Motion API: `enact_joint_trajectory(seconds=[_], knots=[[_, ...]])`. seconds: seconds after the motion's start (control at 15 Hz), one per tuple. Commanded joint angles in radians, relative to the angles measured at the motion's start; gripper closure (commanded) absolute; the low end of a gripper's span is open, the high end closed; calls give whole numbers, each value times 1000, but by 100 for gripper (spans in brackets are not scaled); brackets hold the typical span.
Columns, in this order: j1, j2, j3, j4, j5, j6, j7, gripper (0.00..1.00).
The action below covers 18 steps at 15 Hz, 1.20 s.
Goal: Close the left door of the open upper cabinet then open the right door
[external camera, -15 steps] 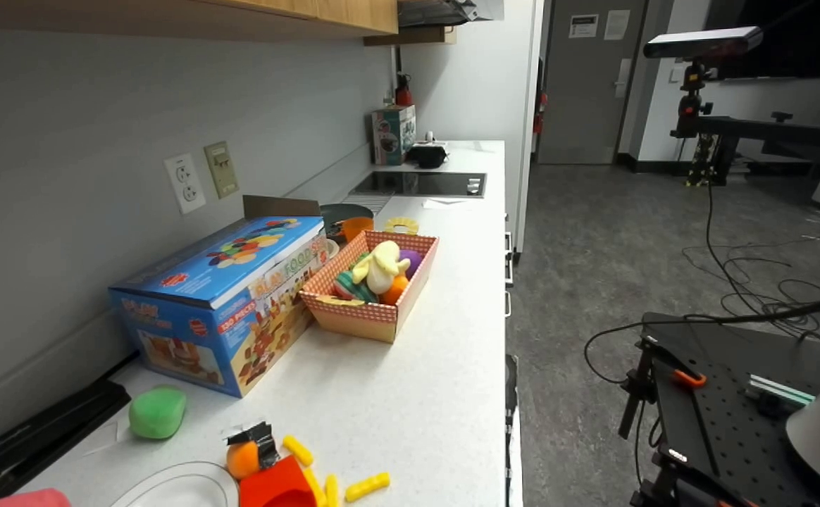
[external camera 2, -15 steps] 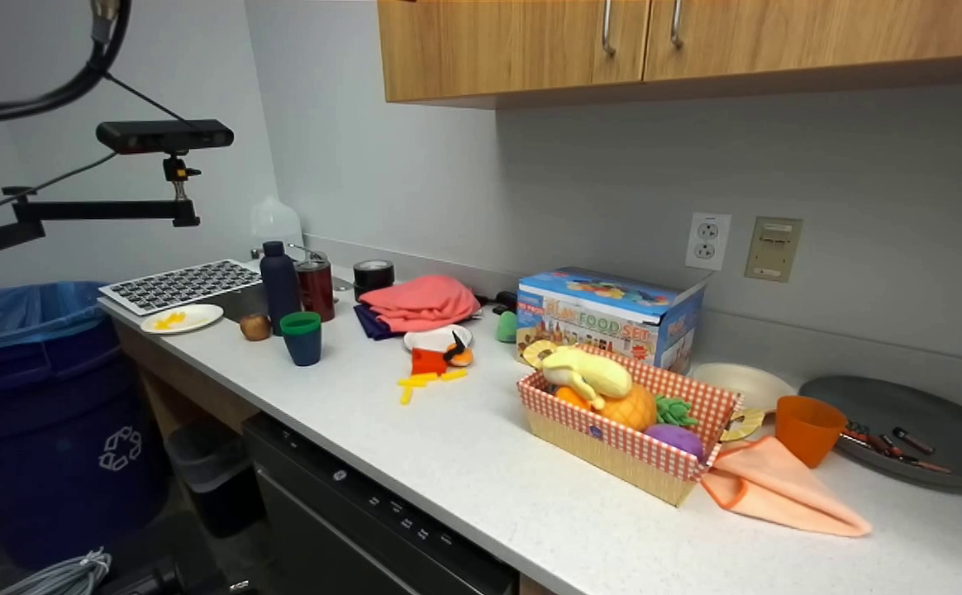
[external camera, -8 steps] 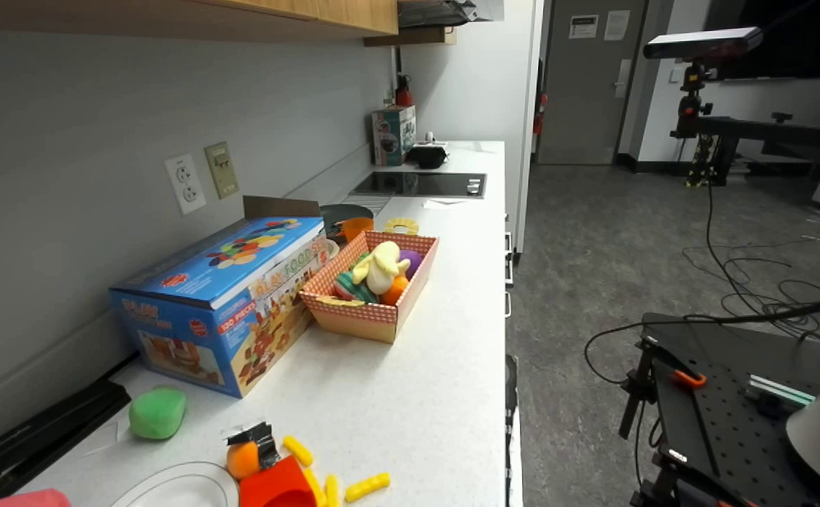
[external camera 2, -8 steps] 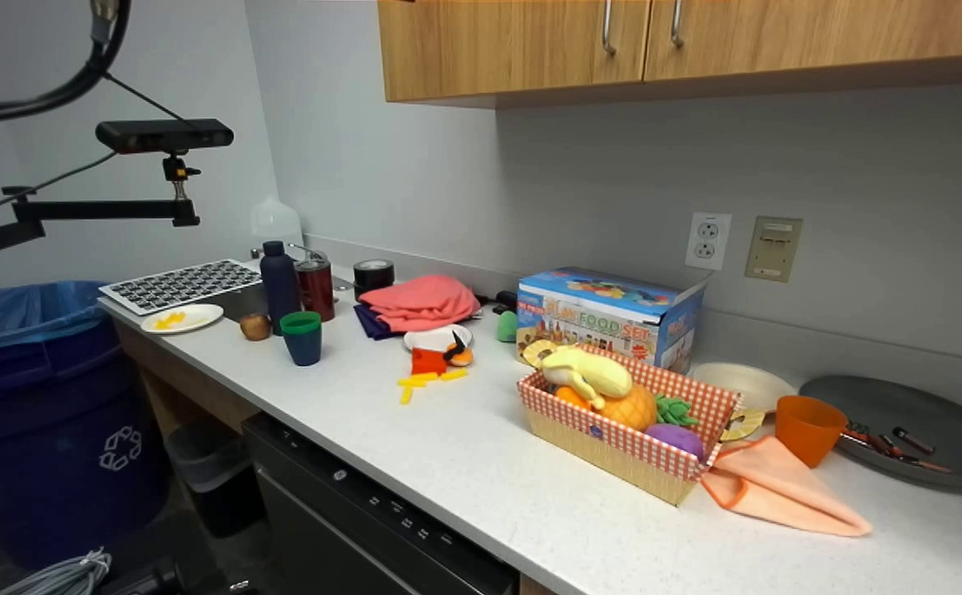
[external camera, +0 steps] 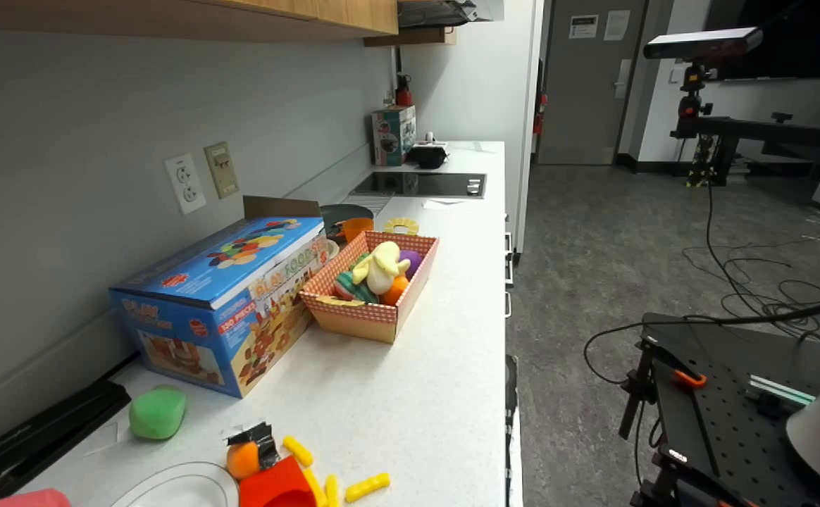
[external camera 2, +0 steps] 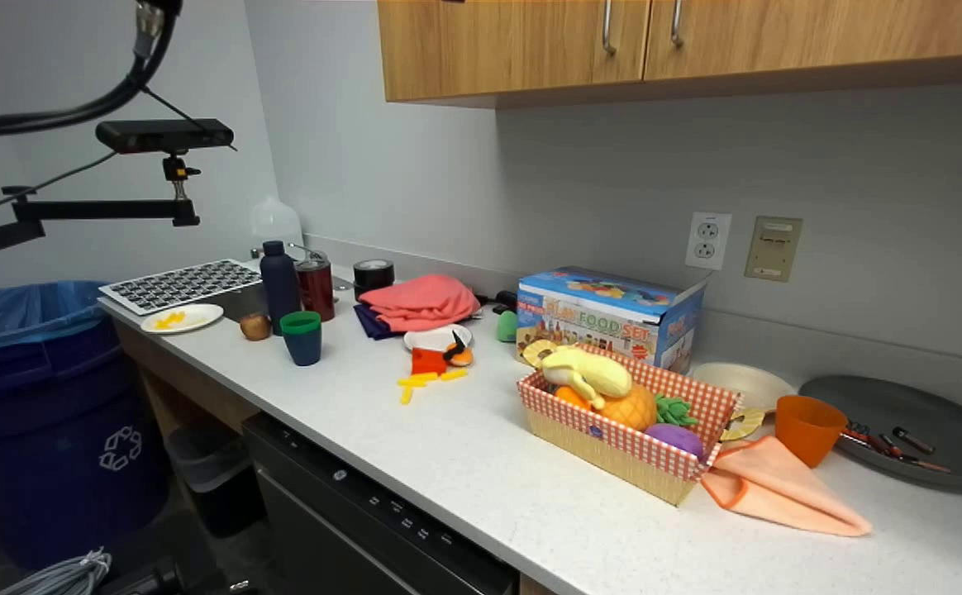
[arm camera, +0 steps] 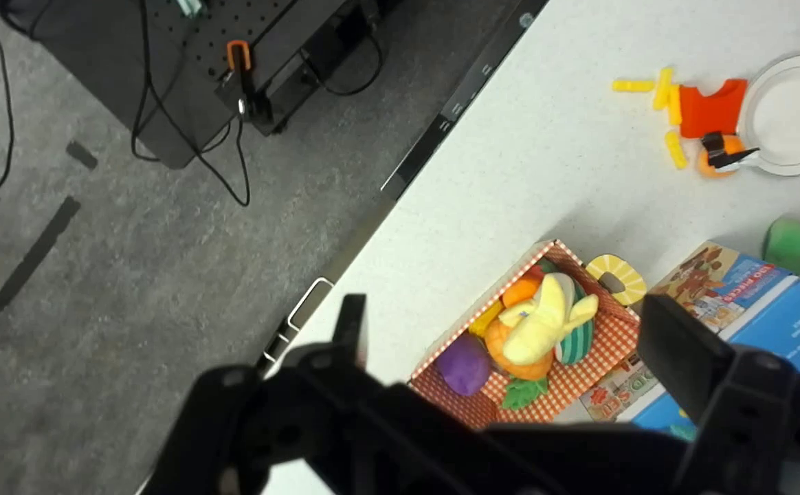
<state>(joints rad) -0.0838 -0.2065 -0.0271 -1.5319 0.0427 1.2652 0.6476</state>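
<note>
With the basket [arm camera: 609, 340] beneath the wide-spread, empty gripper [arm camera: 506, 316], the left door [external camera 2: 514, 49] seems closed, the right door [external camera 2: 828, 37] yet unopened.

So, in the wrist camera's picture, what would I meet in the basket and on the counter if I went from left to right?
Purple toy → yellow banana toy → red holder → green lump. I left out things that overlap these.
</note>
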Motion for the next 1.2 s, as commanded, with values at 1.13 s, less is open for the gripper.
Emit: enact_joint_trajectory(seconds=[1.13], knots=[[1,50,26,-100,-222,661,-166,0]])
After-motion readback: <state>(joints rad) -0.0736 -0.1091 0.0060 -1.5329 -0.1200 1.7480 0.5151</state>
